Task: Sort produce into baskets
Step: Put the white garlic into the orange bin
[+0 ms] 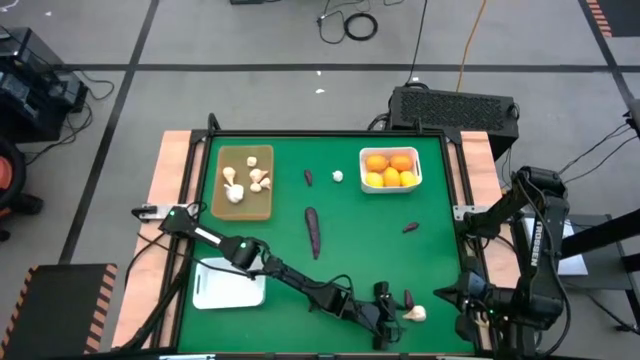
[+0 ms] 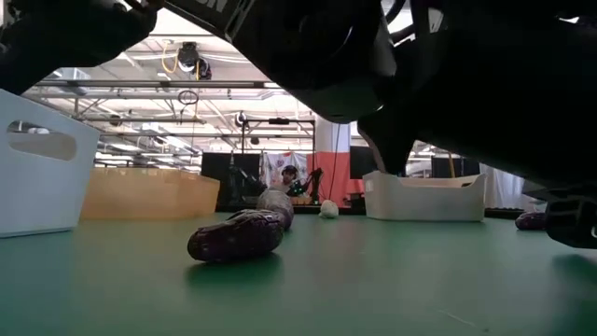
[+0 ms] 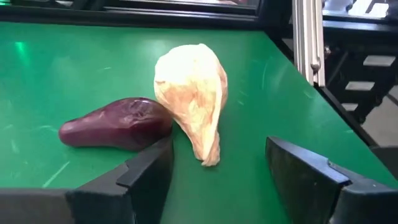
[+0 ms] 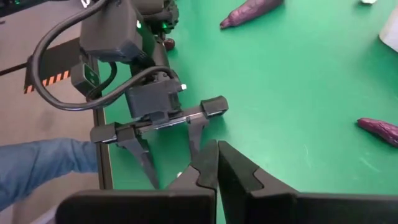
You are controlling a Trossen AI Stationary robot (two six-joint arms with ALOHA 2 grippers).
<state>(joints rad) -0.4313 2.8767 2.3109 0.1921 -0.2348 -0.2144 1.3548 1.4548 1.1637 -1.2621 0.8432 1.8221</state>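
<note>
Here, left gripper (image 3: 217, 171) (open) around garlic bulb (image 3: 191, 96)

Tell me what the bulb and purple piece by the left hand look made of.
Garlic bulb: cream and matte with a papery, creased skin, so it could be real or a soft replica. Small eggplant piece: dark purple, smooth and slightly glossy with highlights, likely moulded plastic or rubber. Both lie on a green mat with a faint sheen and scuffs.
</note>
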